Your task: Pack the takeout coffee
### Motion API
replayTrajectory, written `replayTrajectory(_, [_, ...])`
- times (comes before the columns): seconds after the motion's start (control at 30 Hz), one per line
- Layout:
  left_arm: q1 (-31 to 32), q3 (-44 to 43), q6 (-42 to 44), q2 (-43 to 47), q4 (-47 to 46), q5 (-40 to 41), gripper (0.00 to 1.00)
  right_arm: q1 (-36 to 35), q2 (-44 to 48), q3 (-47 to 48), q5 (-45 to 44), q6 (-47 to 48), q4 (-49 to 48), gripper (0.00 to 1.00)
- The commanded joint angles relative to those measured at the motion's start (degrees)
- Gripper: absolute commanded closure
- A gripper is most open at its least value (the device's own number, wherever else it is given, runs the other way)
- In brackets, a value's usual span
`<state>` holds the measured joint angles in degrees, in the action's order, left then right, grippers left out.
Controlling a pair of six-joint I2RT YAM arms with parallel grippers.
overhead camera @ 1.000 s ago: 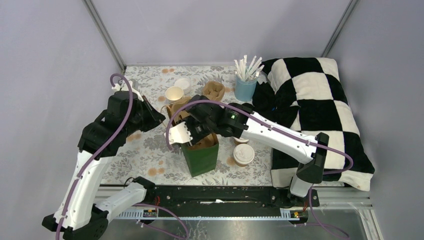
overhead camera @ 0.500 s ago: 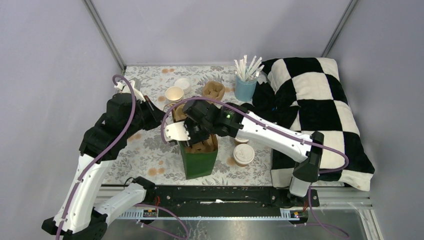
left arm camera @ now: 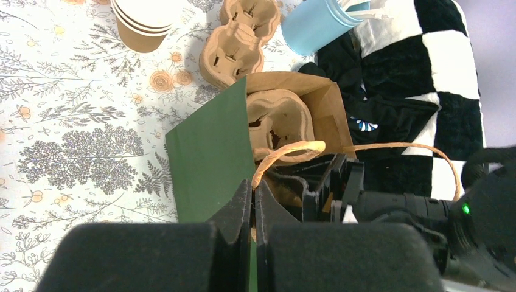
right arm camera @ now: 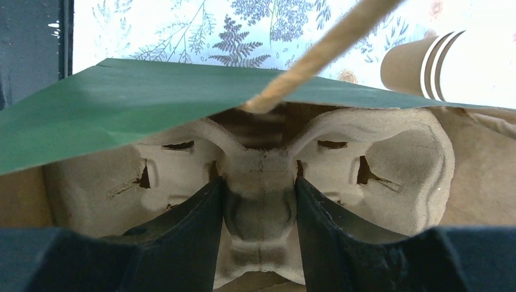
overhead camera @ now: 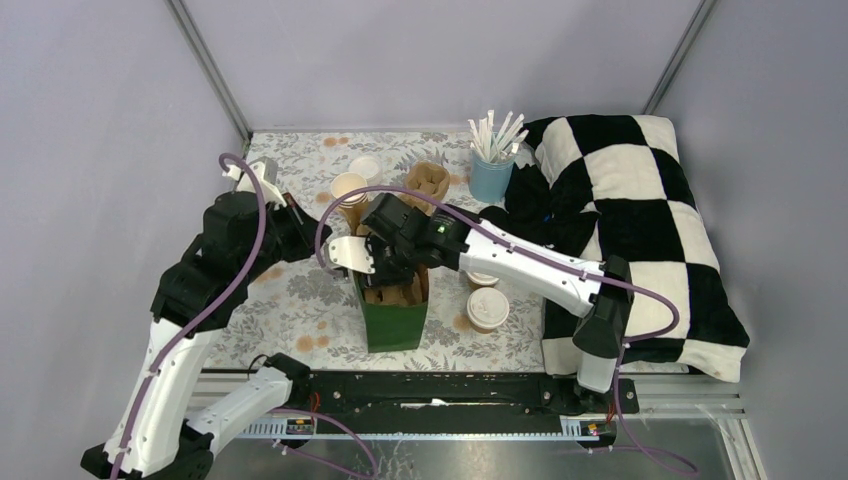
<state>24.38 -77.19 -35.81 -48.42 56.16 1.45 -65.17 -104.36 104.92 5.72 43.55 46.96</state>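
Two arms | left hand (left arm camera: 252, 187) pinches bag (left arm camera: 207, 158) handle | right hand (right arm camera: 258, 196) straddles carrier (right arm camera: 395, 164)

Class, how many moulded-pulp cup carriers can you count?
2. The bagged carrier sits inside the green bag, its centre ridge clasped by the right tool; the table carrier lies beyond the bag, near the blue cup. Nested extras could be hidden.

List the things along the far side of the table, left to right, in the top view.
Cup stack → carrier → blue straw cup → checkered blanket.
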Motion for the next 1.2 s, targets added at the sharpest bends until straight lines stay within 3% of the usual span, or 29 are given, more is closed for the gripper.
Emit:
replayTrajectory(0.0, [-0.1, 1.3, 1.3, 2.6, -0.7, 1.9, 1.0, 1.0, -1.5, 2.8, 1.6, -3.6, 0.9, 0.47])
replayTrajectory(0.2, [-0.1, 3.0, 1.4, 3.8, -0.7, 3.0, 1.0, 1.3, -2.4, -0.6, 0.4, -4.1, -3.7, 0.44])
replayTrajectory(0.3, [-0.2, 3.3, 1.5, 3.3, -0.7, 3.3, 1.0, 1.3, -3.3, 2.0, -2.6, -5.7, -3.7, 0.21])
replayTrajectory(0.43, [-0.1, 2.8, 2.1, 2.4, -0.9, 3.1, 1.0, 1.2, -4.0, 16.0, -6.7, -12.7, 3.3, 0.01])
replayTrajectory(0.67, [-0.1, 0.7, 2.8, -0.3, -1.5, 1.7, 1.0, 0.2, -2.1, 21.9, -12.4, -21.6, 9.5, 0.0])
replayTrajectory(0.73, [-0.1, 0.7, 2.8, -0.8, -1.5, 0.9, 1.0, 0.0, -2.1, 24.5, -18.3, -26.8, 10.3, 0.0])
replayTrajectory(0.83, [-0.1, 1.0, 3.2, -1.5, -1.2, -0.4, 1.0, -0.2, -1.7, 28.8, -33.9, -38.8, 10.8, 0.0])
replayTrajectory(0.97, [-0.1, -0.2, 3.1, -2.6, -0.6, -0.5, 1.0, -0.2, -2.1, 39.5, -44.4, -57.7, 22.2, 0.0])
replayTrajectory(1.17, [-0.1, -1.4, 2.2, -4.6, -0.4, -0.6, 1.0, 0.7, 7.4, 23.7, -38.4, -78.5, 24.7, 0.0])
